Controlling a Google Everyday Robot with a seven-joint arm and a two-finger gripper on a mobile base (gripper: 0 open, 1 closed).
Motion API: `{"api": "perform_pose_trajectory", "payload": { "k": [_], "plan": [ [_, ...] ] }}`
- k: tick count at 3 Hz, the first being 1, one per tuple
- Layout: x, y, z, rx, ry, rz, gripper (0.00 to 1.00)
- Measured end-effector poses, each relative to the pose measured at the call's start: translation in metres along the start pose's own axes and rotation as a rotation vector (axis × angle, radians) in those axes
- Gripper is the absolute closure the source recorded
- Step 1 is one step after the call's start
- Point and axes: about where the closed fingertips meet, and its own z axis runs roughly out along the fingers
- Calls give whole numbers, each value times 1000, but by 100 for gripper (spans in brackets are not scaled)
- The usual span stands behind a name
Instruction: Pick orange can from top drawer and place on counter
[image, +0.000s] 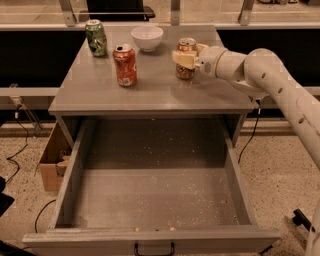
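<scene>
The end effector was opening around the orange can, with one cream finger across its upper body. The can stood upright, on the worktop, close to the white bowl. Letting go before the base had settled, or withdrawing sideways, would likely have toppled it toward the bowl or the red can. Below, the top drawer hung open, its floor flecked with crumbs.
</scene>
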Motion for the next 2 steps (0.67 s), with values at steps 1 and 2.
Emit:
{"api": "perform_pose_trajectory", "payload": {
  "k": [1, 2],
  "plan": [
    [-3, 0, 0, 0, 0, 0, 36],
    [-3, 0, 0, 0, 0, 0, 13]
  ]
}}
